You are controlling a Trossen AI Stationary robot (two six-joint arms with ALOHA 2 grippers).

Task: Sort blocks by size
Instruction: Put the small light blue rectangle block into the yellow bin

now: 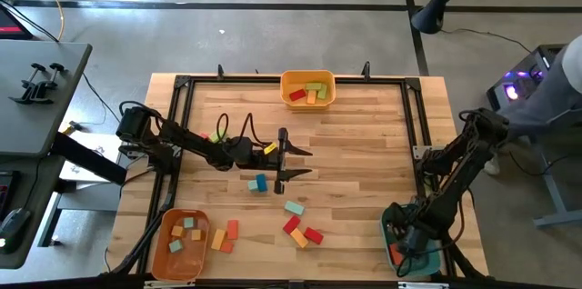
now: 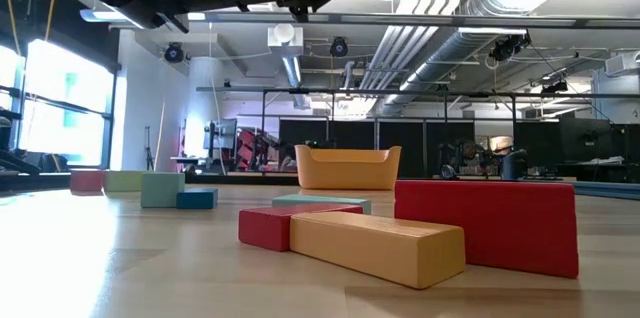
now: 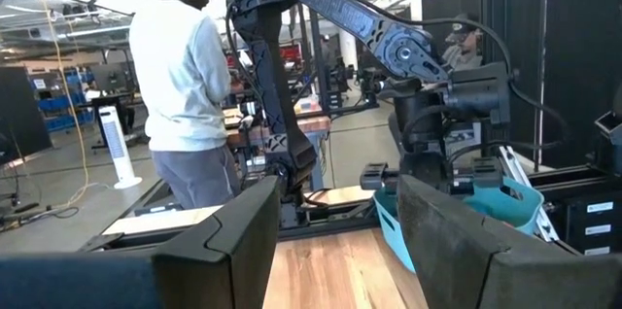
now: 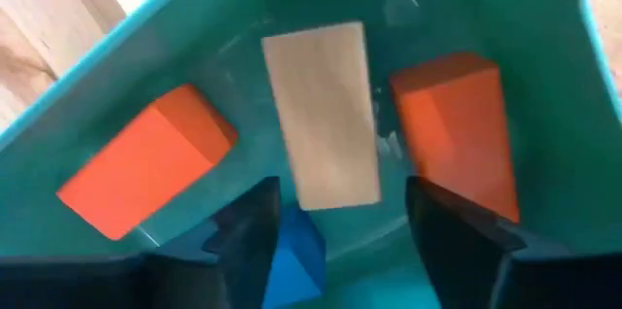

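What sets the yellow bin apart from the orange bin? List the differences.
The yellow bin sits midway along the table's far edge; the orange bin sits at its near left corner. The yellow bin holds four larger blocks, the orange bin several smaller cubes. Both are open-topped.

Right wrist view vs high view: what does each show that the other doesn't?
Only the right wrist view: inside the teal bin, two orange blocks, a pale bar and a blue block between the open right gripper fingers.
Only the high view: left gripper mid-table, yellow bin, orange bin, loose blocks.
Both: teal bin, right gripper.
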